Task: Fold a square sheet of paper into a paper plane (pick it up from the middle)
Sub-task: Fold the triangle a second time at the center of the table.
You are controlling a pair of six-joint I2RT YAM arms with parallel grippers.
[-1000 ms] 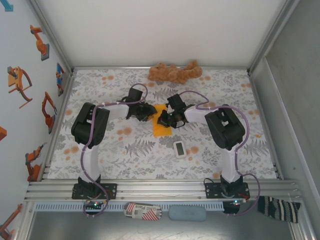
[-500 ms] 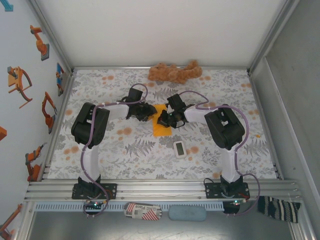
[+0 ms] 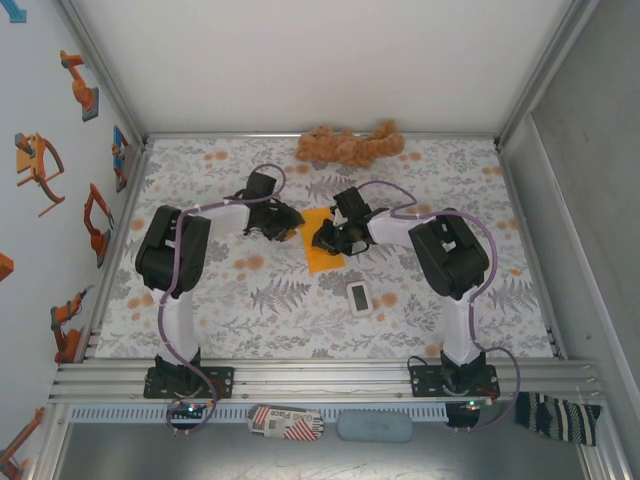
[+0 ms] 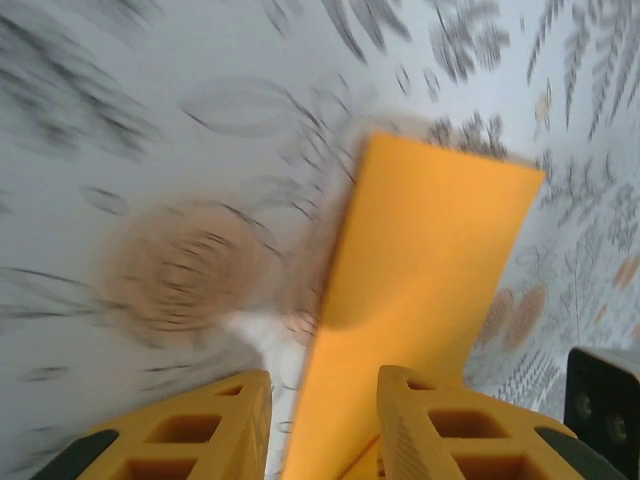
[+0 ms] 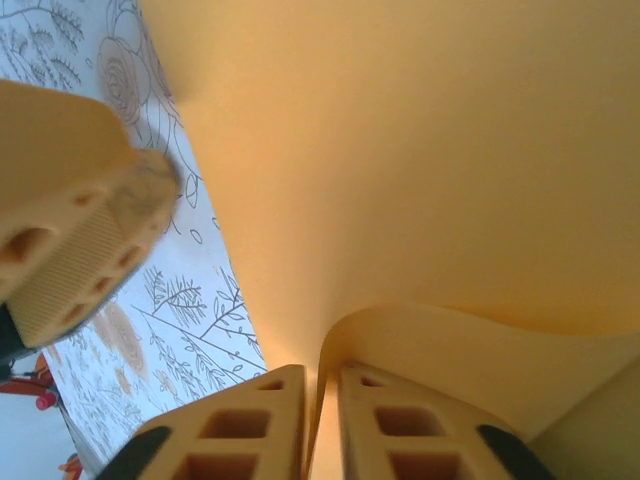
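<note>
The paper (image 3: 322,258) lay at the middle of the table (image 3: 250,305). The right gripper (image 5: 320,372) pinched a curled edge of it. The left gripper (image 4: 322,385) stood released, fingers part open, just off the paper's left side.

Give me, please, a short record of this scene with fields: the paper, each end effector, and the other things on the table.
paper: orange, mid-table, one part raised
left end effector: fingers apart, nothing between them, the paper lying beyond
right end effector: fingers nearly together, paper edge in the slit; grip unclear
toy: brown plush, at the far edge, apart from the paper
device: white, nearer than the paper, untouched
table: floral cloth
</note>
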